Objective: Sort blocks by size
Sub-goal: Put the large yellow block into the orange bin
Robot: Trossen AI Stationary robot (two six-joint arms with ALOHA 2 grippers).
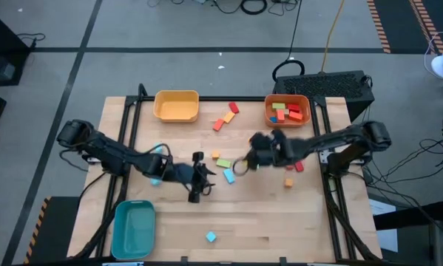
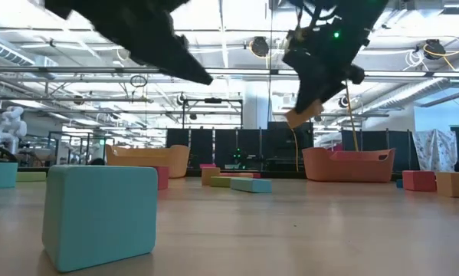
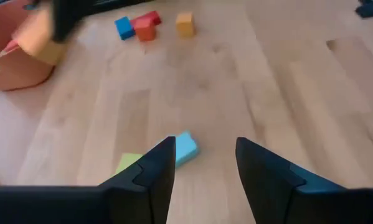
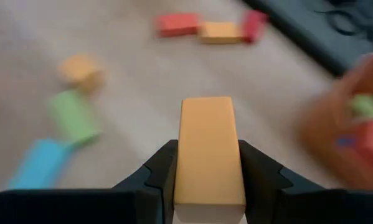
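Above mid-table, a stiff, light orange bar [image 4: 209, 149] is clamped across its narrow width by the right gripper [image 4: 208, 171]; beside a light blue block [image 3: 185, 148], the left gripper [image 3: 205, 171] is held empty, parted

Blocks scattered over the wooden table: tan bar [image 4: 210, 149] pinched lengthwise, raised; light blue bar [image 1: 228, 176] and green bar [image 1: 223, 162] mid-table; red and orange bars [image 1: 226, 117] toward the far edge; light blue cube [image 1: 211, 236] alone near the front.
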